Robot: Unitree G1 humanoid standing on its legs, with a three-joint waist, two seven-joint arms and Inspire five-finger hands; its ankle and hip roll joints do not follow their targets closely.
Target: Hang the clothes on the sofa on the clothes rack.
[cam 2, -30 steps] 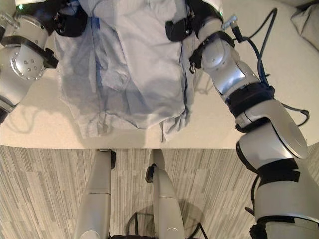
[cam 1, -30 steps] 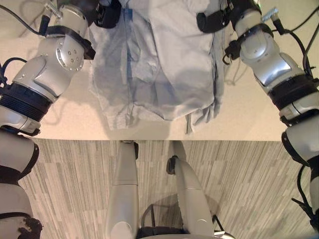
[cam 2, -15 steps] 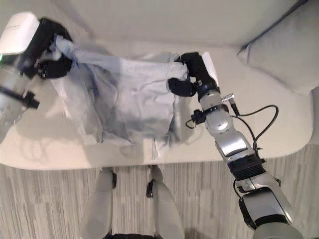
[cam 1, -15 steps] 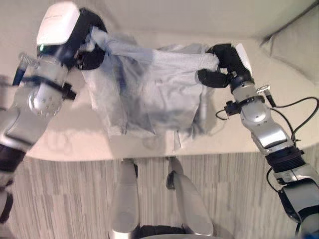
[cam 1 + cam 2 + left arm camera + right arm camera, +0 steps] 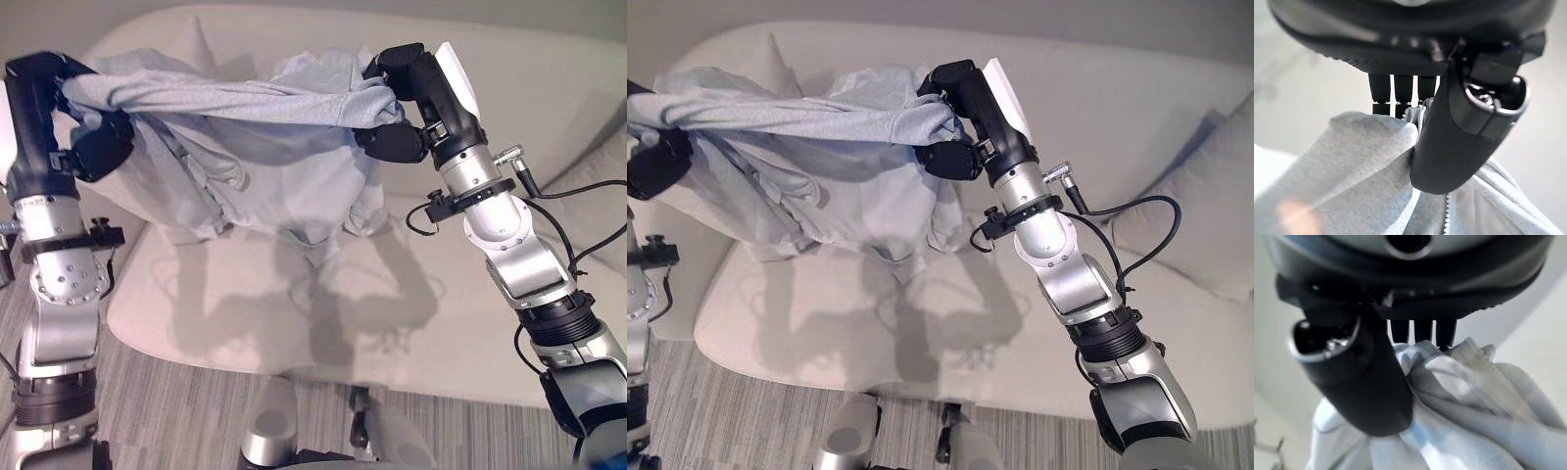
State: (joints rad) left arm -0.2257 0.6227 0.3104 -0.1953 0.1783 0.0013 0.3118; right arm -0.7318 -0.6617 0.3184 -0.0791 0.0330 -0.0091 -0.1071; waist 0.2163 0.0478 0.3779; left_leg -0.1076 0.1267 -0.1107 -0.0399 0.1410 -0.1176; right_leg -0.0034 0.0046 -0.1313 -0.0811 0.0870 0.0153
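The left hand [image 5: 93, 147] and right hand [image 5: 397, 132] each pinched a bunch of the grey garment [image 5: 265, 162], holding it stretched in the air above the sofa [image 5: 323, 304]. The lift looked done; next would likely be carrying it to a rack. A cushion [image 5: 1205, 220] lay at 3 o'clock, well apart, and nothing blocked the way.

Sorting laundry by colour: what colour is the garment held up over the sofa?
Light grey zip-up garment, plain, seen best in the left eye view.

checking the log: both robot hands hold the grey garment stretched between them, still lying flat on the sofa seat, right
Not quite. The left robot hand and right robot hand do hold the grey garment stretched between them, but it hangs lifted above the sofa seat, as the left eye view shows.
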